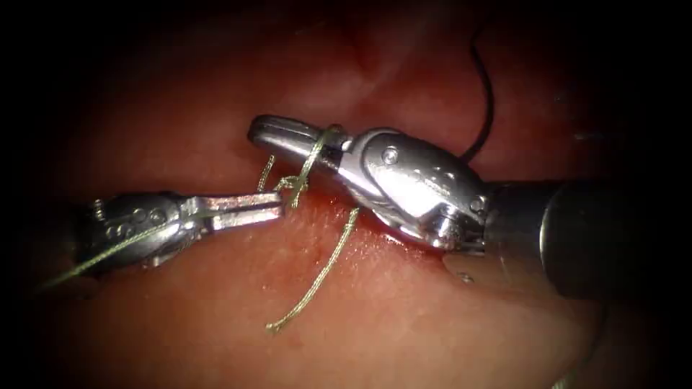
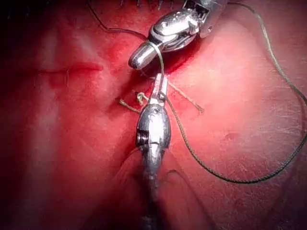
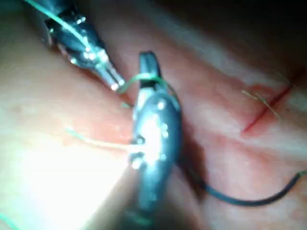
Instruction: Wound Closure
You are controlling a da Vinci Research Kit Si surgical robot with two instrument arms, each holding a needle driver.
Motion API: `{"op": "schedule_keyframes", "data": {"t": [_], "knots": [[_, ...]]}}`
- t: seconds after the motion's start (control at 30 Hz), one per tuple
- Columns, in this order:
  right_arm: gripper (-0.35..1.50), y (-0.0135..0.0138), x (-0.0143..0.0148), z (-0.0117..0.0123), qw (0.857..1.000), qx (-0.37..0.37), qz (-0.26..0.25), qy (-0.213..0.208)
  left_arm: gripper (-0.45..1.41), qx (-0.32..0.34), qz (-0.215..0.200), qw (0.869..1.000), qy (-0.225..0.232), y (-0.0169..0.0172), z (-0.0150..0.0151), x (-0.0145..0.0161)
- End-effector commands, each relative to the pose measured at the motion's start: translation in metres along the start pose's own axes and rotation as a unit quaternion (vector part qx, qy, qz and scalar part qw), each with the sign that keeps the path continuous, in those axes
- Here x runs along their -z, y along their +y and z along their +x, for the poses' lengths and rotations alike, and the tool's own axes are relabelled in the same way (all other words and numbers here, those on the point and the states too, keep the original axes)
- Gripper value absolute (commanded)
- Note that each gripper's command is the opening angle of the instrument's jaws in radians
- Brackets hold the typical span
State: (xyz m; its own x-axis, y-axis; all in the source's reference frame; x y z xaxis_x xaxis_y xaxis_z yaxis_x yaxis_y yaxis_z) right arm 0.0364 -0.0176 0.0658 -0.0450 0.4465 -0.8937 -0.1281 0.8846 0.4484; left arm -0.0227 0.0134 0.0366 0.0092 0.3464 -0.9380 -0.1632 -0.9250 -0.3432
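Gripping the thread [image 1: 322, 268] in its closed jaws, the left hand [image 1: 277, 204] faces the closed, thread-looped right hand [image 1: 261, 131].

Endoscope view: heavy dark vignette at the edges, glare on the right tool [image 1: 288, 140]. Right wrist view: blurred, with overexposed tissue [image 3: 57, 182].

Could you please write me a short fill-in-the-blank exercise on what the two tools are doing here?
1. The thread is looped around the ____ tool.
2. The left tool has its jaws shut on the ____.
3. A loose end of thread lies on the ____.

Missing words: right; thread; tissue
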Motion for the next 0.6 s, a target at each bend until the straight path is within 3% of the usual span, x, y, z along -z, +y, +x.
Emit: {"op": "schedule_keyframes", "data": {"t": [0.03,0.23,0.43,0.47,0.5,0.6], "knots": [[-0.35,0.0000,-0.0008,-0.0006,1.000,0.000,0.018,0.004,-0.45,0.002,0.000,1.000,0.001,-0.0003,-0.0007,-0.0004],[-0.35,-0.0008,-0.0009,-0.0011,0.994,0.001,0.106,0.012,-0.45,0.003,0.001,1.000,0.000,-0.0012,-0.0022,-0.0003],[-0.35,-0.0021,-0.0010,-0.0021,0.970,0.008,0.238,-0.052,-0.45,0.000,0.001,1.000,-0.006,-0.0020,-0.0050,-0.0009],[-0.10,-0.0023,-0.0008,-0.0023,0.963,0.012,0.264,-0.057,-0.45,0.002,0.000,1.000,-0.011,-0.0020,-0.0056,-0.0010],[0.00,-0.0023,-0.0007,-0.0024,0.961,0.013,0.271,-0.059,-0.45,0.001,0.000,1.000,-0.014,-0.0020,-0.0060,-0.0010],[0.07,-0.0022,-0.0006,-0.0025,0.950,0.014,0.301,-0.078,-0.45,0.003,-0.003,1.000,-0.018,-0.0019,-0.0065,-0.0010]]}}
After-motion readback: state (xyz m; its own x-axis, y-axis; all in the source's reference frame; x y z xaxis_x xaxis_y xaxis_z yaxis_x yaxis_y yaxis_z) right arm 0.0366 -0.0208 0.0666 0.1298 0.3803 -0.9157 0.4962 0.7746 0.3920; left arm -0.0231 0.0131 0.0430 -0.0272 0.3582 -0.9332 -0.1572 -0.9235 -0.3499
